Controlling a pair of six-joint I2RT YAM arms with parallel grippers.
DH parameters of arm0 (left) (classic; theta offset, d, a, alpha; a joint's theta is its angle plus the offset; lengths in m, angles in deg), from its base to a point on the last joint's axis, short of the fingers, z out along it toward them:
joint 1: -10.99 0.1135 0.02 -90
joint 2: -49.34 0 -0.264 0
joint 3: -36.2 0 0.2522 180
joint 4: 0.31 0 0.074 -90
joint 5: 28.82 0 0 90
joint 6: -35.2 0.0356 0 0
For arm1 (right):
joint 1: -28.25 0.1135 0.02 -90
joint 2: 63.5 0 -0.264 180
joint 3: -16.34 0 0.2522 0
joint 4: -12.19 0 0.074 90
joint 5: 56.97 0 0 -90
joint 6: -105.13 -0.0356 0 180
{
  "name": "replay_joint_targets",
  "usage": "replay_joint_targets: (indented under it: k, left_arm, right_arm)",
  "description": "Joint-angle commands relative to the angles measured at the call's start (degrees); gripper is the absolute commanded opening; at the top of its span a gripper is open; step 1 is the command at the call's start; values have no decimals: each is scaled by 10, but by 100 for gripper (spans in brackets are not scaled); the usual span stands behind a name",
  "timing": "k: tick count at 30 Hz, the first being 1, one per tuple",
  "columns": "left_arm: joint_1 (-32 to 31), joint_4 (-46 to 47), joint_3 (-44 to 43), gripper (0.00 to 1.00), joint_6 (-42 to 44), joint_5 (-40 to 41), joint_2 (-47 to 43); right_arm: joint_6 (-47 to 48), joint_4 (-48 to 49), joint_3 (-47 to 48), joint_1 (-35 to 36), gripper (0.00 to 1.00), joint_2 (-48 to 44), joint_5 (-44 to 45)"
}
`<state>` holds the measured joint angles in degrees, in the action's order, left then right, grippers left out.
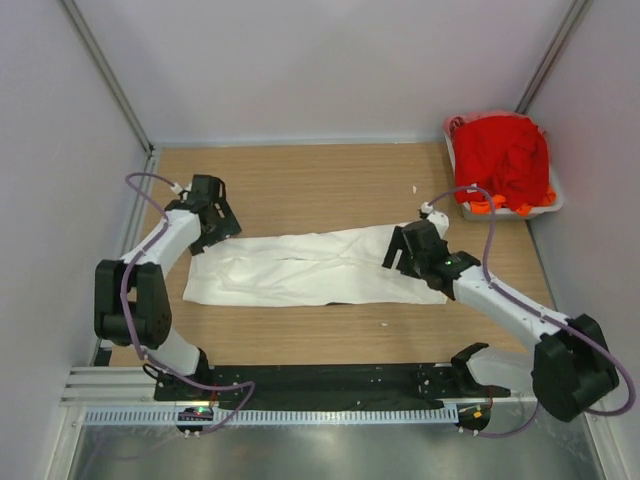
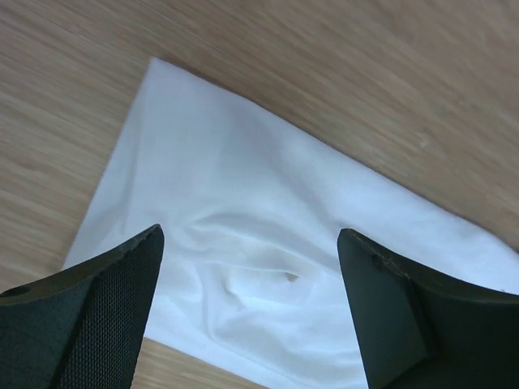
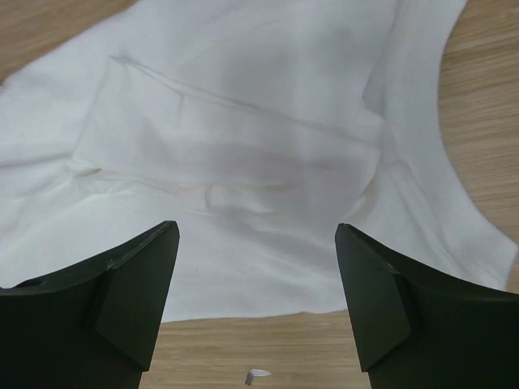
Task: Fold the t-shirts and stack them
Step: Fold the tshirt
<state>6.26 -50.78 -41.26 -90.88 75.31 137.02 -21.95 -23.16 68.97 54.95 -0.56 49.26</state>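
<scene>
1. White t-shirt [image 1: 310, 268] lies across the middle of the top view as a long folded strip on the wooden table [image 1: 300, 185]. The red and orange t-shirts [image 1: 505, 155] sit heaped in the tub [image 1: 553, 203] at upper right.
2. Left gripper [image 2: 251, 243] hangs over the strip's left end, right gripper [image 3: 258, 235] over its right end. Both are spread wide and hold nothing.
3. Judged step: midway through folding the first shirt. The next move likely calls for a jaw to drop, pinch an end's edge cleanly, and carry it over the other end.
</scene>
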Motion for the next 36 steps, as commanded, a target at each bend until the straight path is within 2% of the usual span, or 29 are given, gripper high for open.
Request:
replay_joint_targets:
  k: [1, 9, 13, 17, 21, 23, 24, 26, 27, 29, 31, 33, 36]
  left_arm:
    - [-33, 44, 19, 88, -12, -9, 43]
    - [-74, 51, 59, 85, 1, -76, 68]
    - [-106, 39, 96, 84, -6, -92, 54]
    - [-140, 46, 154, 82, -37, -117, 36]
    - [-244, 80, 228, 82, -88, -132, 13]
    - [-285, 104, 255, 82, -140, -163, -2]
    - [-335, 135, 276, 82, -160, -167, -7]
    - [-390, 166, 285, 82, -228, -176, -1]
    - [-443, 185, 272, 82, -249, -178, 8]
    - [-488, 202, 249, 83, -293, -189, 34]
    - [-552, 219, 199, 84, -313, -196, 75]
    - [-609, 224, 140, 84, -328, -202, 113]
    - [-660, 200, 71, 85, -334, -190, 149]
  right_arm:
    - [-41, 49, 6, 20, 84, 74, -12]
    - [-12, 56, 122, 20, 84, 293, 12]
    - [26, 36, 238, 2, 85, 425, 20]
    - [56, 5, 360, -16, 84, 517, 18]
    - [90, -28, 514, -23, 84, 620, -10]
    - [109, -39, 629, -22, 83, 669, -65]
    - [127, -38, 666, -22, 83, 717, -92]
    - [137, -53, 788, -21, 83, 773, -146]
    - [140, -68, 871, -22, 83, 828, -154]
    - [143, -80, 948, -21, 83, 874, -216]
    - [140, -61, 1005, -21, 84, 917, -249]
    - [134, -10, 1000, -21, 85, 925, -280]
    - [128, 27, 995, -21, 86, 925, -275]
